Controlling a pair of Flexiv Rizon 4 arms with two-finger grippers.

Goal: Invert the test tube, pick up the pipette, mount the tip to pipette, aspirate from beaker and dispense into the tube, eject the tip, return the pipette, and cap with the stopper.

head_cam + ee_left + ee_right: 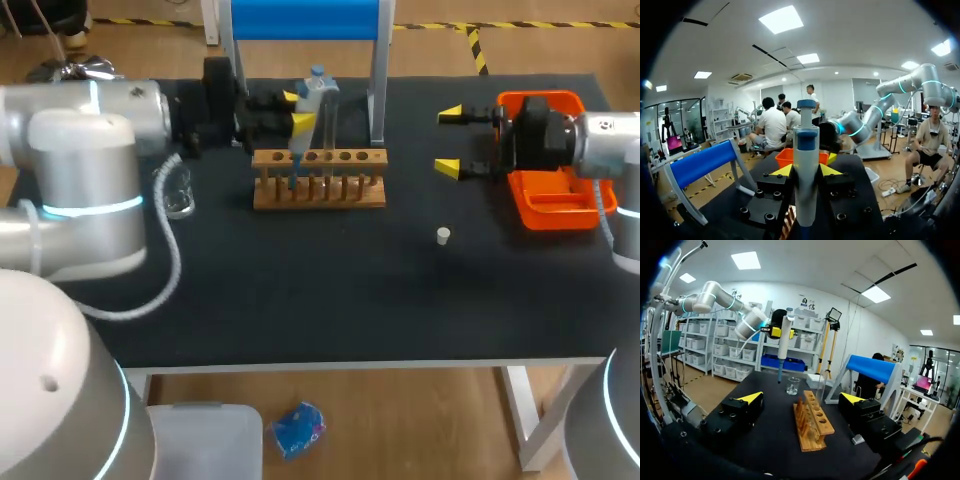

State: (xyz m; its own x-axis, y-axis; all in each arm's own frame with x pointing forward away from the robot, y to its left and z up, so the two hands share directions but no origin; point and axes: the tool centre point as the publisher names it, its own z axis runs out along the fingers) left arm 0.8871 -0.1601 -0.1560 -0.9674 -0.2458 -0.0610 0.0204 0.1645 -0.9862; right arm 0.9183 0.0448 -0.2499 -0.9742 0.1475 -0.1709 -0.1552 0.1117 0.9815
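Pipette (310, 100): clamped upright in left end effector (296, 110), over rack (318, 180) at far edge of desk (300, 300), probably to aim downward. Right end effector (448, 140): fingers apart, empty, beside orange tray (560, 205). Stopper (443, 235): loose nearby, uncapped step pending.

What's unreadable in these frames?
- Fill level of the beaker: head view, too small, clear glass.
- Middle of the orange tray: head view, covered by the right gripper.
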